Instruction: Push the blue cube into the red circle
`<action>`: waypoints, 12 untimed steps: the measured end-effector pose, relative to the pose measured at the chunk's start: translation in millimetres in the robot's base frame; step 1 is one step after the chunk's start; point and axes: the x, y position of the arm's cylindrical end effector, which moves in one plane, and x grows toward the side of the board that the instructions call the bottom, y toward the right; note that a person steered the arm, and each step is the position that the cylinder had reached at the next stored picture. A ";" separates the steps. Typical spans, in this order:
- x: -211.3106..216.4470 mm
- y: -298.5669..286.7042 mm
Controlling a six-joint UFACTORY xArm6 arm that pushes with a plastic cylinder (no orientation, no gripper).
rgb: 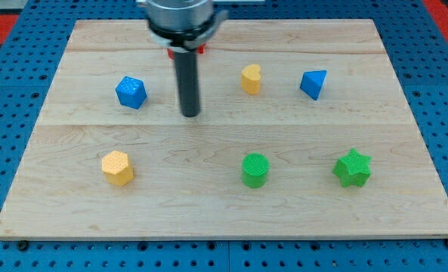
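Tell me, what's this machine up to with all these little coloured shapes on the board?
A robot arm is sliding blocks around a wooden board with a dark rod. My tip rests on the board, just to the view's right of the blue cube, not touching it. The job is to push that cube into a red circle, which only peeks out behind the arm's body near the view's top. The other blocks sit untouched.

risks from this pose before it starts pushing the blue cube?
1. The red circle is mostly hidden behind the rod's mount, so its exact place is hard to judge.
2. My tip sits to the view's right of the blue cube, apart from it; pushing from here would likely send the cube left, away from the target.
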 end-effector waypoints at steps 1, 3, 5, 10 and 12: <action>-5.8 -29.6; -12.5 -65.3; -36.4 -107.2; -166.2 -100.0; -147.7 -72.6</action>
